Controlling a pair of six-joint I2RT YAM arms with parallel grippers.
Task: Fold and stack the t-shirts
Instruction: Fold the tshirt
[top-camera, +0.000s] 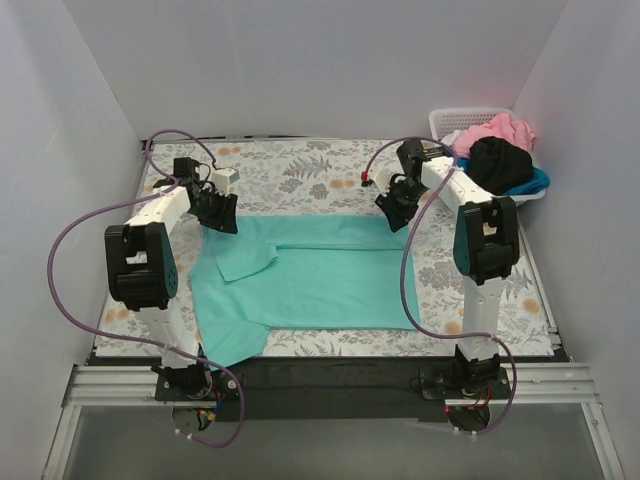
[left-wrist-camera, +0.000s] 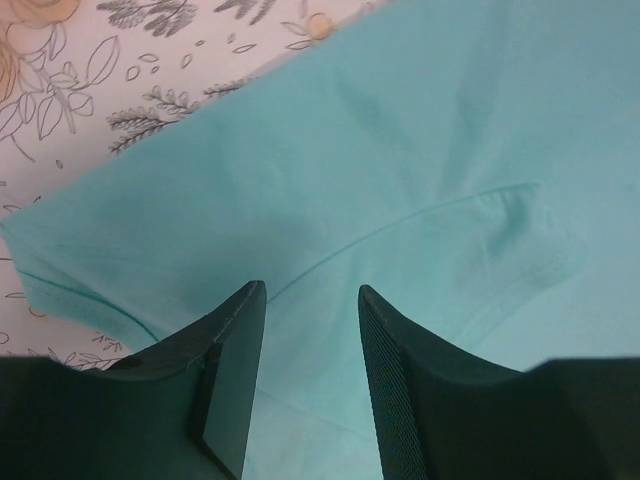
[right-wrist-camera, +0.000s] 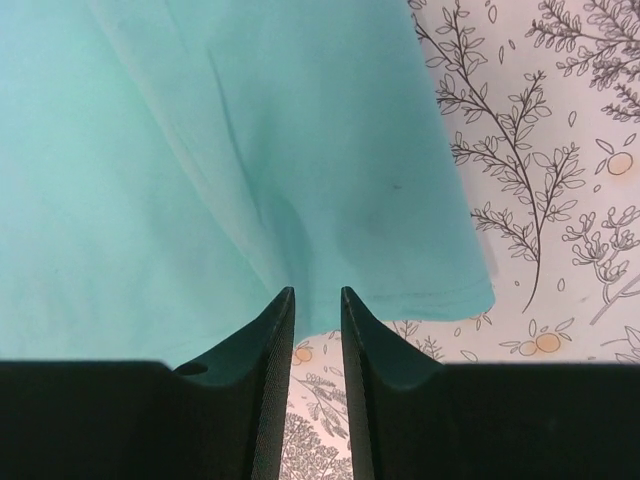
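A teal-green t-shirt (top-camera: 320, 280) lies spread flat on the floral table cloth, with one sleeve folded in over its left part. My left gripper (top-camera: 222, 218) is open over the shirt's far left corner. In the left wrist view it (left-wrist-camera: 310, 292) stands partly open above the teal cloth (left-wrist-camera: 400, 150), holding nothing. My right gripper (top-camera: 393, 212) is at the shirt's far right corner. In the right wrist view it (right-wrist-camera: 316, 292) stands narrowly apart, with the shirt's hem (right-wrist-camera: 420, 290) at the tips. A pink (top-camera: 500, 130), a black (top-camera: 500, 163) and a blue shirt (top-camera: 535, 183) lie heaped in the basket.
A white lattice basket (top-camera: 455, 120) stands at the far right corner against the wall. White walls close in the table on the left, back and right. Purple cables loop from both arms. The black base rail runs along the near edge.
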